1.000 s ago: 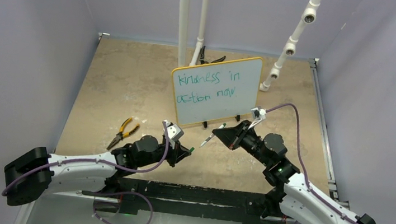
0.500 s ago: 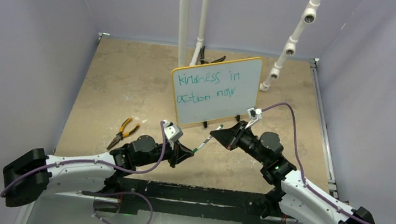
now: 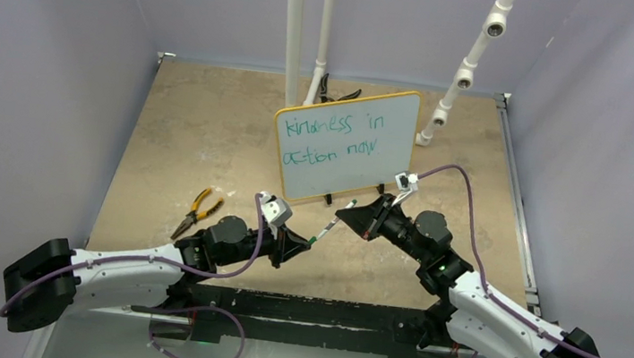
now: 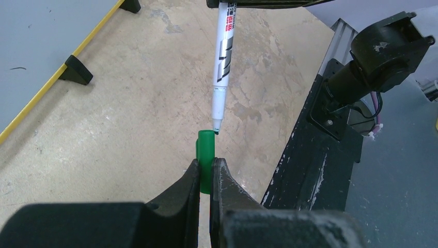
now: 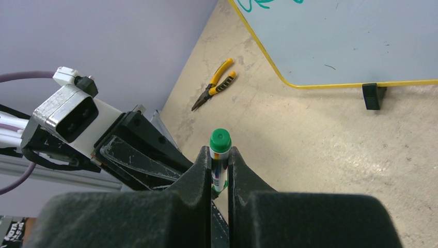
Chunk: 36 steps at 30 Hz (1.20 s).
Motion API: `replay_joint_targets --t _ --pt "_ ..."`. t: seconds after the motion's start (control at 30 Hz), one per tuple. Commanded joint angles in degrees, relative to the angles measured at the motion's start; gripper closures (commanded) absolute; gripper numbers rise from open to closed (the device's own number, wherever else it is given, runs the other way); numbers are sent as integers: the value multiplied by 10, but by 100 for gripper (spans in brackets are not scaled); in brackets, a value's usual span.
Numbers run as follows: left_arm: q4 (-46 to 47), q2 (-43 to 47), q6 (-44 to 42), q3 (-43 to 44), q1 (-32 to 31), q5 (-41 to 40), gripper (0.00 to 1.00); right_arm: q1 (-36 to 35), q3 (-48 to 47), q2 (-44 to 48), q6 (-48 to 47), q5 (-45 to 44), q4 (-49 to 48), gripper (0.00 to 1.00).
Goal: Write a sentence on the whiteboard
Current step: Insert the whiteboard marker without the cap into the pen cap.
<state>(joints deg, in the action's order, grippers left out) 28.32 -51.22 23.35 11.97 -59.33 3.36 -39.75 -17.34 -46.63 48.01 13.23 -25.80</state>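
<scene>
**Q:** Where does the task's thing stand?

**A:** The small white whiteboard with a yellow-orange frame point(image 3: 346, 171) stands upright beyond the middle of the beige stone-patterned desk point(image 3: 193, 129), toward its far edge. The teal-green handwritten sentence point(image 3: 336, 141) fills two lines on it, so the writing reads as complete. Recapping the pen appears to be the step in hand.

**Q:** On which relation does that step turn?

**A:** On the alignment of pen and cap. The right jaws pinch the slim white marker pen point(image 4: 223, 57) by its rear end. Its long axis runs from them toward the left arm, tip foremost. The left jaws are pressed onto the green plastic cap point(image 4: 205, 155), whose open mouth faces that tip. In the left wrist view the tip sits at the cap's rim, a little to one side and not yet inside. Contact cannot be told.

**Q:** Which arm is nearer?

**A:** Neither, since each carries one half. The halves meet between the arms, near the middle of the near edge.
</scene>
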Motion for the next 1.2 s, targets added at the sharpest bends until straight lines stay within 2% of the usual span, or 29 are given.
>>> replay_joint_targets --t 0.0,0.43,0.9,1.17 --pt "35 9 2 -5 -3 14 100 -1 2 -1 5 7 -29 100" --pt "41 11 9 -13 -3 12 100 0 7 32 16 -11 -15 100" --pt "41 17 9 -11 -3 12 100 -1 9 5 14 -6 -30 100" --pt "38 16 11 -12 -3 13 100 -1 14 22 27 -17 -24 100"
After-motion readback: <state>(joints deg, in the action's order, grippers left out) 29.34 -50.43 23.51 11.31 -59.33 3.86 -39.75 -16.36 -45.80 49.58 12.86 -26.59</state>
